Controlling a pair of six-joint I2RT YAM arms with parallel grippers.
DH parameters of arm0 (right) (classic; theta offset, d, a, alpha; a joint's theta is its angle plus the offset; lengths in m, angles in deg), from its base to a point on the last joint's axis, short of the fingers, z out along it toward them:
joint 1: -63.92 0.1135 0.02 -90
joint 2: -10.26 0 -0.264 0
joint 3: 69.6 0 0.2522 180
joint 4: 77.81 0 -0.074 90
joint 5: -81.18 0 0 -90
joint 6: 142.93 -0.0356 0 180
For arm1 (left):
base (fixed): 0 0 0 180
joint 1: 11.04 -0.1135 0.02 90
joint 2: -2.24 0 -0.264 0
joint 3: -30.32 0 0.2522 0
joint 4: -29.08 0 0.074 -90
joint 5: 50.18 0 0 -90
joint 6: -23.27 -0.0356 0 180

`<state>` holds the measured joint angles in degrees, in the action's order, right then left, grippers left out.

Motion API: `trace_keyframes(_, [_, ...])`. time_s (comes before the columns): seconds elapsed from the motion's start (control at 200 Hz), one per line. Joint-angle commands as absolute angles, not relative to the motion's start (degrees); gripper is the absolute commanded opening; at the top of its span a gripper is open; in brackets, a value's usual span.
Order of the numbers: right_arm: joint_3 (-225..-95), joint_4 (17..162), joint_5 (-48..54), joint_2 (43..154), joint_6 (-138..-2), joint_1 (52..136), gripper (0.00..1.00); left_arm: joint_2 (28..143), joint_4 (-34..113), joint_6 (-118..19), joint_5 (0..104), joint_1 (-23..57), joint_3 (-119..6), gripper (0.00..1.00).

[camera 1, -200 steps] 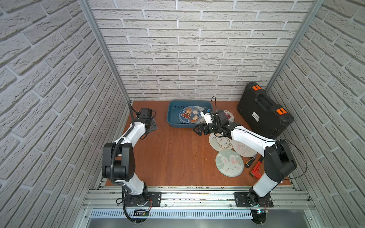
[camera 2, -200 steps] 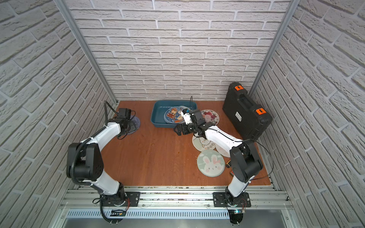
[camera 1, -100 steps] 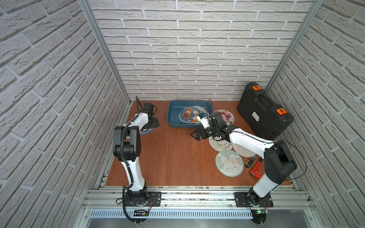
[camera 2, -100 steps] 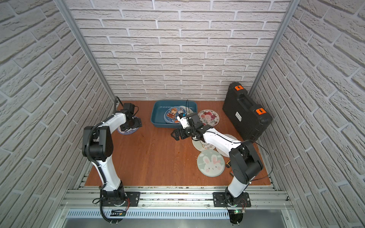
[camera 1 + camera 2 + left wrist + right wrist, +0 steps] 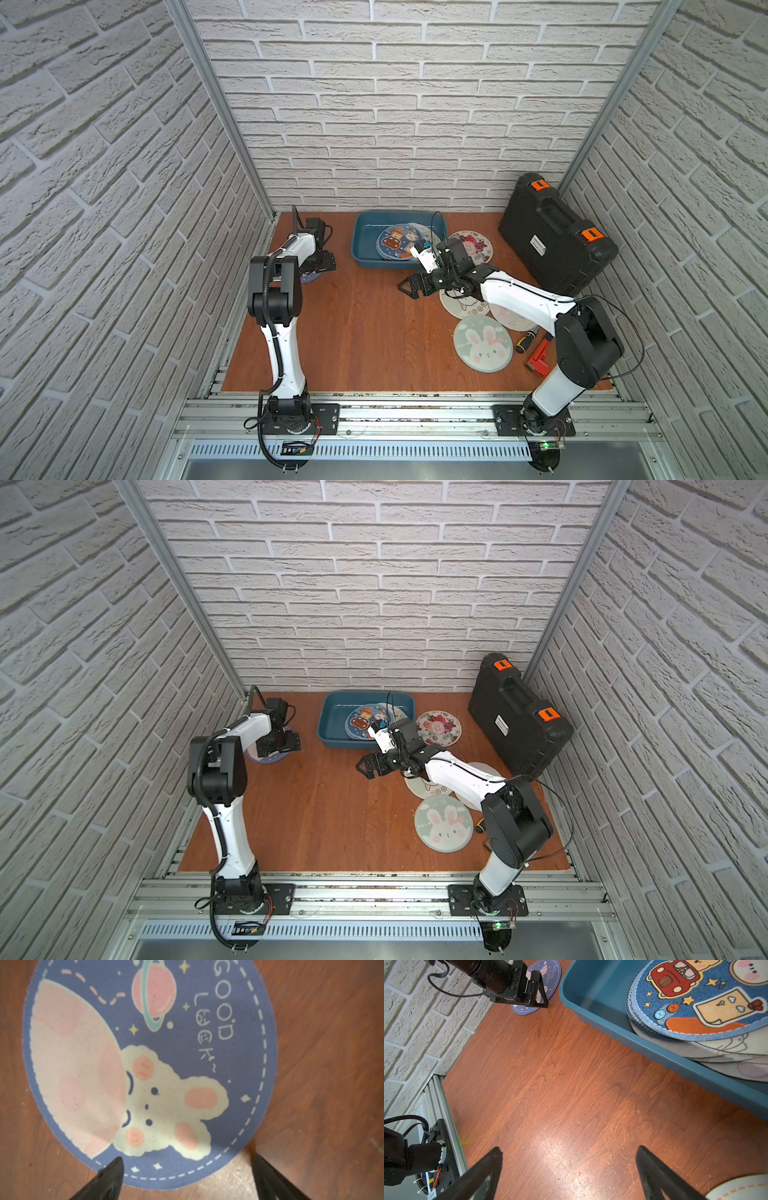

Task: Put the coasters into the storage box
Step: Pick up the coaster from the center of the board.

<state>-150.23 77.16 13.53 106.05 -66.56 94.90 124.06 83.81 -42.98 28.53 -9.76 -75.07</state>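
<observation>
Coaster (image 5: 258,756) lies mostly hidden beneath left gripper (image 5: 279,744).

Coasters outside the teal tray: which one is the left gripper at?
The purple-blue round coaster with a white bunny and pink planet, alone left of the teal plastic tray, below the open left gripper; the others lie on its right.
</observation>
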Motion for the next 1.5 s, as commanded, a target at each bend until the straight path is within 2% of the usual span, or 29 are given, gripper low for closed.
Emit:
trace_keyframes(0.0, [-149.7, 79.4, 13.8, 104.6, -67.1, 95.5, 1.00, 125.9, 87.5, -43.4, 27.7, -10.2, -77.0, 0.95])
trace_keyframes(0.265, [-151.1, 77.8, 13.6, 105.7, -67.2, 95.8, 1.00, 127.0, 88.2, -42.0, 27.9, -10.2, -76.9, 0.91])
trace_keyframes(0.4, [-151.2, 77.4, 12.8, 106.0, -67.3, 95.9, 1.00, 126.7, 86.8, -41.6, 28.7, -10.4, -75.5, 0.86])
trace_keyframes(0.71, [-152.1, 75.7, 11.6, 106.6, -67.0, 96.2, 1.00, 125.9, 84.4, -41.0, 31.1, -10.9, -73.1, 0.53])
trace_keyframes(0.895, [-152.1, 75.3, 11.0, 106.7, -67.0, 96.3, 1.00, 125.9, 83.7, -41.0, 31.5, -10.9, -72.3, 0.28])
trace_keyframes(1.02, [-152.1, 75.1, 10.6, 106.7, -66.9, 96.3, 1.00, 125.8, 83.0, -40.9, 32.1, -11.2, -71.7, 0.18])
trace_keyframes(1.175, [-152.1, 74.9, 10.2, 106.5, -66.9, 96.4, 1.00, 125.3, 82.1, -40.8, 32.9, -11.6, -70.8, 0.00])
trace_keyframes(1.495, [-153.0, 73.9, 6.4, 106.6, -67.2, 97.0, 1.00, 118.0, 75.9, -41.4, 36.9, -11.5, -64.3, 0.00])
